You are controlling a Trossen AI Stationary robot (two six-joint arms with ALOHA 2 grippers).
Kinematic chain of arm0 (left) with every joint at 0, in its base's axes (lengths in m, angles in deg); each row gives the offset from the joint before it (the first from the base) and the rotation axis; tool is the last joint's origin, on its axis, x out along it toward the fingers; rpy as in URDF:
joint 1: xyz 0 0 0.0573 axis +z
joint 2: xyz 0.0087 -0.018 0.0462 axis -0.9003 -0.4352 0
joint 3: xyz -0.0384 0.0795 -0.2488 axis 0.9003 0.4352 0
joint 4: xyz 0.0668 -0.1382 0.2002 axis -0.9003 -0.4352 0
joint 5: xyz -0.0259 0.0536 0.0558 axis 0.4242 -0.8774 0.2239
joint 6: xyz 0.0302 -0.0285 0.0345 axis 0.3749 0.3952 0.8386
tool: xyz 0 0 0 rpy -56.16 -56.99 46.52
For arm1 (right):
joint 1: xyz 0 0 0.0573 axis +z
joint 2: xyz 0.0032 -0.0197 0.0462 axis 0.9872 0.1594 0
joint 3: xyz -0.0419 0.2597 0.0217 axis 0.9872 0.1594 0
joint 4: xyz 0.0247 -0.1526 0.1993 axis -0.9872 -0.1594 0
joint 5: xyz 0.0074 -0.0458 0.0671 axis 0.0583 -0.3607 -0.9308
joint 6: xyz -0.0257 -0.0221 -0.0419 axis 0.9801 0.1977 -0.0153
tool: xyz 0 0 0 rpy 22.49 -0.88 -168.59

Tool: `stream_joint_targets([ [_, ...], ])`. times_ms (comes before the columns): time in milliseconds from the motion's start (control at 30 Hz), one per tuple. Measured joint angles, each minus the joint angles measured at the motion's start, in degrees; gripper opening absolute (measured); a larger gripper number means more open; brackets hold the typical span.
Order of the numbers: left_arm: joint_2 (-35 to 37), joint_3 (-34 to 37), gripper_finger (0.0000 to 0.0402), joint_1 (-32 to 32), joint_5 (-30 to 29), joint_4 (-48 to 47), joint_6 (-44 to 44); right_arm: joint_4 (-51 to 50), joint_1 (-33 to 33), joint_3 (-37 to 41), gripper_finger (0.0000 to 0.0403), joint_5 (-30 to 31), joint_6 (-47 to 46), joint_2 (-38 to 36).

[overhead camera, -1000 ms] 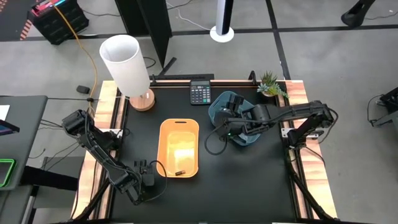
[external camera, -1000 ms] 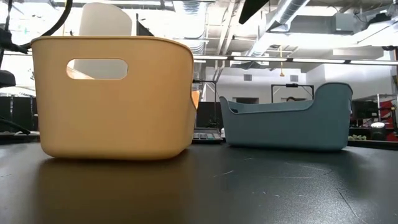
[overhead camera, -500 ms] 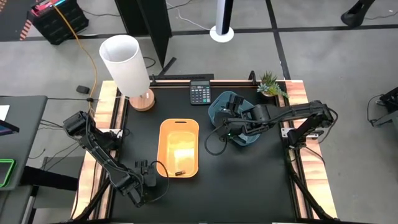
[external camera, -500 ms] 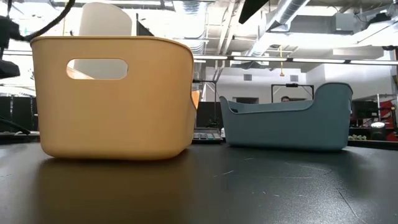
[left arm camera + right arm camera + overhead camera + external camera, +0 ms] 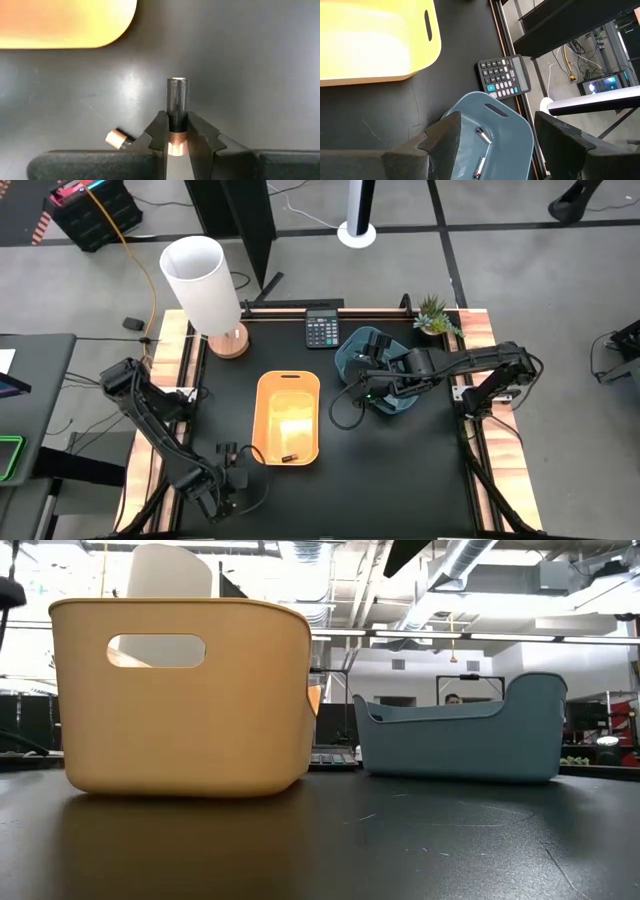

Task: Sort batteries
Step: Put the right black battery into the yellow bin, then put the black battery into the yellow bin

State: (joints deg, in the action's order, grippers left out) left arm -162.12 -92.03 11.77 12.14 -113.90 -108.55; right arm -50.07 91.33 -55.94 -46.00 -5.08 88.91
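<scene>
The left gripper (image 5: pixel 177 131) clenched a dark battery (image 5: pixel 177 102), its long axis pointing straight out between the fingers, just beside the yellow bin (image 5: pixel 288 420). The right gripper (image 5: pixel 492 145) hung released over the blue bin (image 5: pixel 512 131).

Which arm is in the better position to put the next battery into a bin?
Left. Its end effector is shut on a dark battery, beside the yellow bin. The right end effector is open and empty over the blue bin.
</scene>
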Motion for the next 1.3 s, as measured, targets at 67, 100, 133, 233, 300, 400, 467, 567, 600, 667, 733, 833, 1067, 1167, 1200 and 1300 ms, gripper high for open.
stream_joint_targets([
  [67, 1.0, -0.6, 0.0038, -0.5, -1.5, -0.2, 0.0, 0.0, 0.0, 0.0, 0.027, 0.0, 0.0, 0.0],
  [100, 1.6, -0.9, 0.0038, -0.8, -2.2, -0.3, -0.1, 0.0, 0.0, 0.0, 0.027, 0.0, 0.0, 0.0],
  [133, 2.4, -1.1, 0.0038, -1.0, -3.2, -0.4, -0.1, 0.0, 0.0, 0.0, 0.027, 0.0, 0.0, 0.0],
  [233, 5.0, -1.4, 0.0038, -1.9, -7.3, -0.5, -0.2, 0.0, 0.0, 0.0, 0.027, 0.0, 0.0, 0.0],
  [300, 6.9, -1.4, 0.0038, -2.4, -9.9, -0.6, -0.2, 0.0, 0.0, 0.0, 0.027, 0.0, 0.0, 0.0],
  [400, 9.7, -1.4, 0.0038, -2.9, -14.6, -0.8, 0.0, 0.0, 0.0, 0.0, 0.027, 0.0, 0.0, 0.0],
  [467, 11.4, -1.4, 0.0038, -2.8, -17.9, -0.8, 0.3, 0.0, 0.0, 0.0, 0.027, 0.0, 0.2, 0.0],
  [567, 13.2, -1.5, 0.0038, -0.7, -21.7, 0.1, 2.3, 0.0, 0.0, 0.0, 0.027, 0.0, 0.2, 0.0],
  [600, 13.4, -1.5, 0.0038, 0.6, -22.0, 0.6, 3.6, 0.0, 0.0, 0.0, 0.027, 0.0, 0.2, 0.0],
  [667, 13.3, -1.5, 0.0038, 3.5, -22.0, 1.2, 6.4, 0.1, 0.0, 0.0, 0.027, 0.0, 0.2, 0.0],
  [733, 13.0, -1.5, 0.0038, 7.1, -22.0, 2.2, 9.4, 0.3, 0.0, 0.0, 0.027, 0.0, 0.2, 0.0],
  [833, 12.8, -1.4, 0.0038, 12.3, -20.9, 4.1, 13.8, 0.3, 0.0, 0.0, 0.027, 0.0, 0.1, 0.0],
  [1067, 12.8, -1.4, 0.0094, 18.9, -19.8, 4.0, 18.0, 0.3, 0.0, 0.0, 0.027, 0.0, 0.1, 0.0],
  [1167, 12.8, -1.4, 0.0167, 19.0, -19.6, 4.0, 18.0, 0.2, 0.0, 0.0, 0.027, 0.0, 0.1, 0.0],
  [1200, 12.8, -1.4, 0.0189, 19.0, -19.6, 4.1, 17.9, 0.2, 0.0, 0.0, 0.027, 0.0, 0.1, 0.0],
  [1300, 12.8, -1.4, 0.0236, 18.4, -19.8, 4.0, 16.2, 0.3, 0.0, 0.0, 0.027, 0.0, 0.1, 0.0],
])
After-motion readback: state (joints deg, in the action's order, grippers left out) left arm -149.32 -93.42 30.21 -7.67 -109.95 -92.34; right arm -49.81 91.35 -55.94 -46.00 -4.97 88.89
